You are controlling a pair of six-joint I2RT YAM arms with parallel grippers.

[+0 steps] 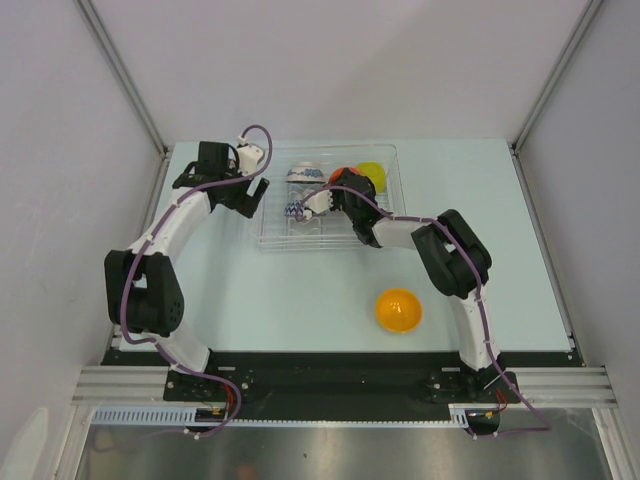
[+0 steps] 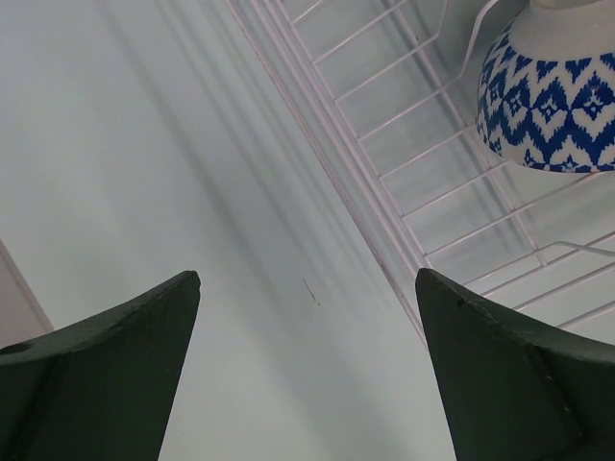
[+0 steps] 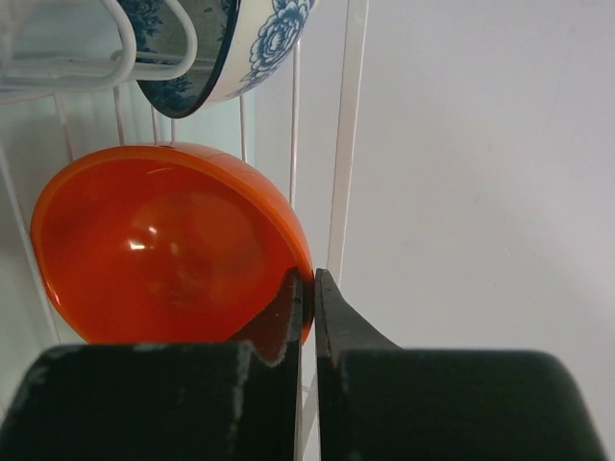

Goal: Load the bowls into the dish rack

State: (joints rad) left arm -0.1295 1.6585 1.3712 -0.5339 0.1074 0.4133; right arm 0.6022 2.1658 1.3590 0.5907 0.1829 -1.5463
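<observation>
The clear dish rack (image 1: 382, 203) stands at the back middle of the table. In it are a white and blue bowl (image 1: 303, 173), a second patterned bowl (image 1: 292, 210), the yellow-green bowl (image 1: 373, 172) and the red bowl (image 1: 338, 176). My right gripper (image 1: 343, 186) reaches into the rack. In the right wrist view it (image 3: 313, 280) is shut on the rim of the red bowl (image 3: 163, 245), below a blue patterned bowl (image 3: 245, 48). The orange bowl (image 1: 398, 310) sits on the table. My left gripper (image 1: 256, 192) hangs open and empty by the rack's left wall (image 2: 332, 173), near a zigzag bowl (image 2: 553, 96).
Grey walls with metal posts close in the table on the left, right and back. The rack's thin upright wires (image 3: 344, 134) stand right beside the red bowl. The right arm's elbow (image 1: 455, 250) is above the table near the orange bowl.
</observation>
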